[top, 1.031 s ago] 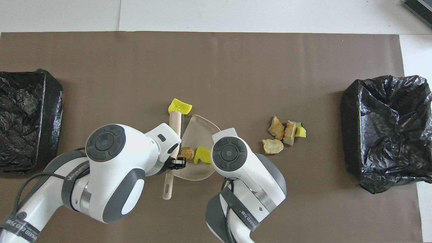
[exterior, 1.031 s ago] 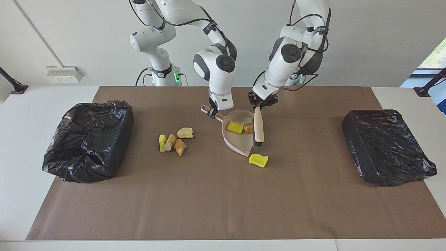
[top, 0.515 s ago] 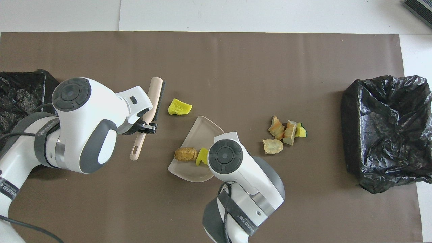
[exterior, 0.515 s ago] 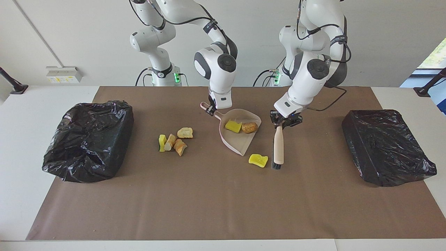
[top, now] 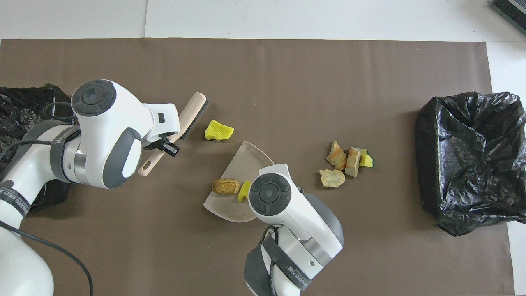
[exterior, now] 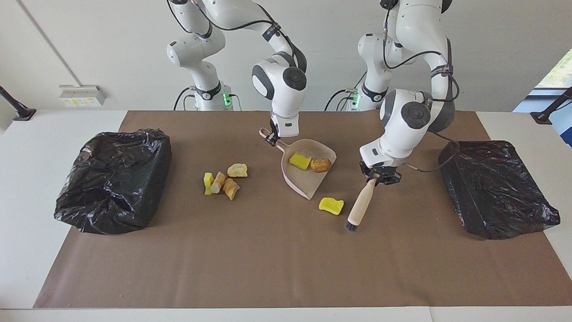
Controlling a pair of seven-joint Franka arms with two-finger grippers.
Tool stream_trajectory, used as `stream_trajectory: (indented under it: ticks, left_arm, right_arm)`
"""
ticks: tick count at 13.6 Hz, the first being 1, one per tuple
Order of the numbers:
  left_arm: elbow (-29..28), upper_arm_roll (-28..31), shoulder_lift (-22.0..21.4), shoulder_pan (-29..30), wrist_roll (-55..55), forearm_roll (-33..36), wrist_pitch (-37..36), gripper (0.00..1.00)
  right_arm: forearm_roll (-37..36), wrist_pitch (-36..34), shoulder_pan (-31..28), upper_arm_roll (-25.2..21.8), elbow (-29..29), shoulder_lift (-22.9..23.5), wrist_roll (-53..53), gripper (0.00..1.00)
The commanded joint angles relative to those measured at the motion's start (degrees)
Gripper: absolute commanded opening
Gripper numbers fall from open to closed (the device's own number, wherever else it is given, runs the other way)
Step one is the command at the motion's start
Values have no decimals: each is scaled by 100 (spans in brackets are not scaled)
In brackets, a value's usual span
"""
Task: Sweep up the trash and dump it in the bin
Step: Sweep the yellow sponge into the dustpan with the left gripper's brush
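Brown paper point(exterior: 277, 268) covers most of the white table point(exterior: 44, 179), and a black-lined bin sits at each end: a crumpled open one point(exterior: 114, 179) at the right arm's end, and a flatter one point(exterior: 496, 188) at the left arm's end.

Near the middle of the paper, closer to the robots' edge, the right gripper point(exterior: 271, 139) is clenched on the handle of the pale dustpan point(exterior: 308, 179). The pan appears tilted, its handle end raised and its open lip toward the edge away from the robots. Two pieces of trash lie inside it: a yellow foam piece point(exterior: 300, 161) and a brown lump point(exterior: 321, 165), just beside each other.

The left gripper point(exterior: 380, 177) grasps a hand brush point(exterior: 359, 206) by its thin handle. That brush slants down from the gripper, with its dark bristle end at or just above the paper, near a loose yellow sponge chunk point(exterior: 331, 205). The chunk lies just off the dustpan's lip, between the pan and the brush head.

A cluster of four more pieces point(exterior: 223, 180) rests between the dustpan and the open bin: three tan lumps and one yellow piece with a green edge, touching or nearly so.
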Motion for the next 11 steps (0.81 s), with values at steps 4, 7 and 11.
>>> stream_trajectory:
  ticks: [4,7,11]
  left_arm:
    - [-567,-30,-313,-57,1237,118,60,0]
    - [-815,-30,-559,-302,1343,109,-483,0]
    - [-833,-56,-753,-793,1002,39,-1372,0]
  right_arm:
    - [74,-104,-31,1,-75,-103,126,0]
    - [74,-104,-31,1,-74,-103,126,0]
    - [74,-112,-31,1,-75,-103,126,0]
